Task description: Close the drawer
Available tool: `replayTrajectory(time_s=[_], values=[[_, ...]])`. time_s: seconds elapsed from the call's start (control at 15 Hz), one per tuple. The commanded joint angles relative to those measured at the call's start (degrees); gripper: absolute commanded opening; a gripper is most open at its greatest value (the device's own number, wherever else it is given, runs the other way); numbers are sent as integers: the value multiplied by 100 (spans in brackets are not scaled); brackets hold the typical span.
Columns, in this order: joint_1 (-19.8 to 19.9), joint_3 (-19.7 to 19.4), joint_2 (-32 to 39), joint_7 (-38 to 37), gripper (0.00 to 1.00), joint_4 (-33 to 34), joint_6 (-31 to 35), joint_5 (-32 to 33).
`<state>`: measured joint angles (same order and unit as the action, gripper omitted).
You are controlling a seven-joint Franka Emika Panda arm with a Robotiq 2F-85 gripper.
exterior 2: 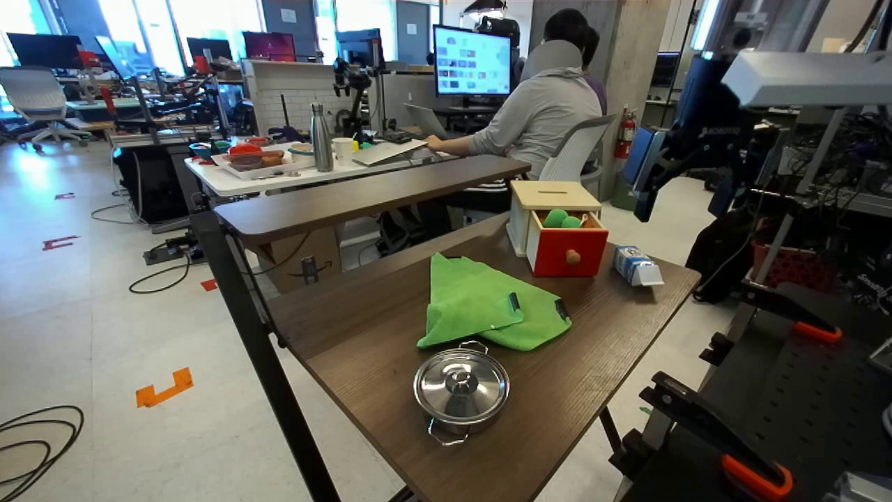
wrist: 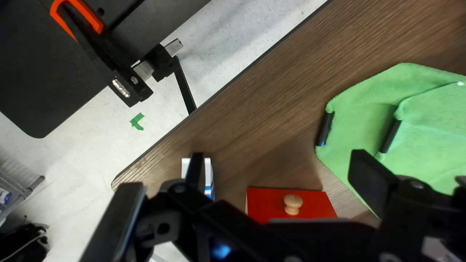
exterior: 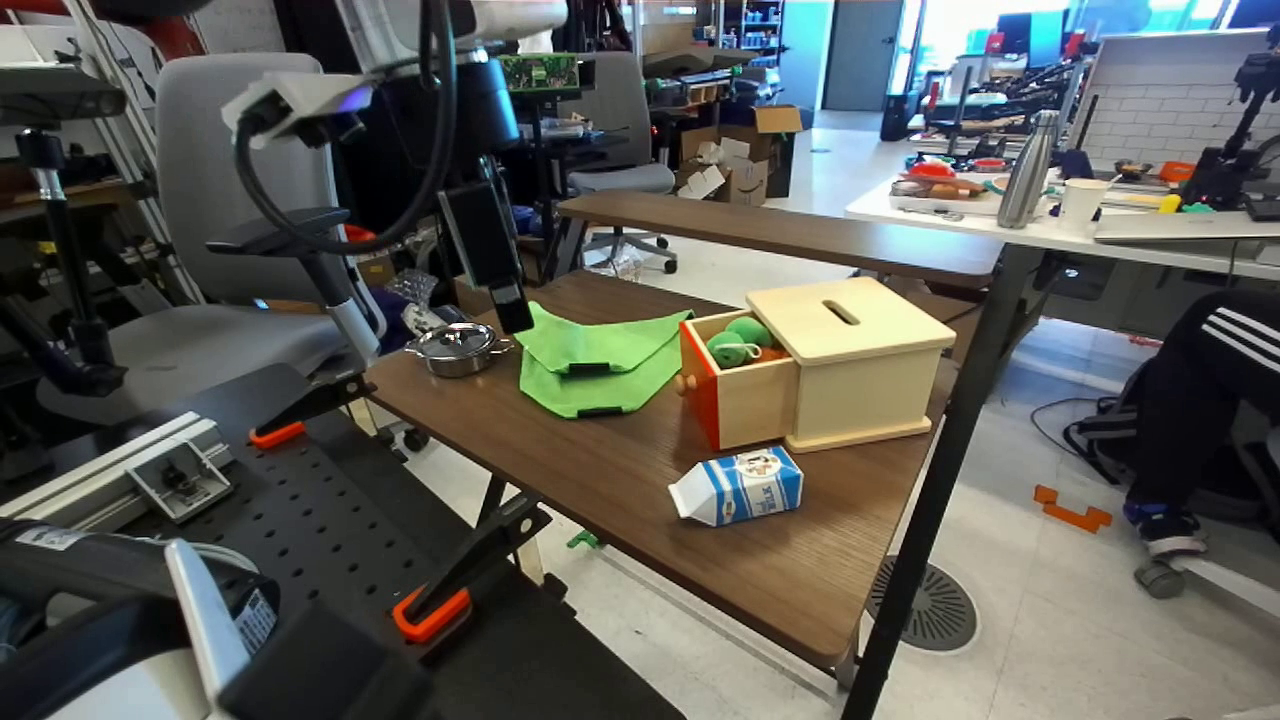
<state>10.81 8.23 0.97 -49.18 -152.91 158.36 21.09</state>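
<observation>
The drawer has a red front with a round wooden knob and stands open in both exterior views [exterior: 703, 390] [exterior 2: 549, 252]. It sticks out of a light tan wooden box [exterior: 865, 385] [exterior 2: 554, 189] with a slotted lid. Green round things [exterior: 740, 340] [exterior 2: 557, 219] lie in the drawer. My gripper [exterior: 513, 312] [exterior 2: 683, 208] is open and empty, raised above the table and apart from the drawer. In the wrist view the drawer's red front [wrist: 263, 203] shows between the open fingers [wrist: 279, 159], with its lower part hidden by the gripper body.
A blue-white carton [exterior: 745, 487] [exterior 2: 635, 266] lies beside the drawer. A green cloth [exterior: 600, 360] [exterior 2: 488, 307] lies in front of it on the brown table [exterior: 800, 580]. A lidded metal pot [exterior: 458, 350] [exterior 2: 461, 387] stands at the table's end. A raised brown shelf [exterior: 780, 235] runs behind.
</observation>
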Motion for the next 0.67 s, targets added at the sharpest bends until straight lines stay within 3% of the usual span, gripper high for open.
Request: replayTrajectory(time_s=[0.0, 0.4, 0.47, 0.6], values=[[-4, -193, 971, -794, 100, 722, 150, 790], [-200, -494, 2186, -1522, 100, 1698, 230, 1428], [-836, -1083, 2314, -1252, 100, 1792, 339, 1014], [-1122, -1359, 2633, -1176, 100, 2034, 525, 778]])
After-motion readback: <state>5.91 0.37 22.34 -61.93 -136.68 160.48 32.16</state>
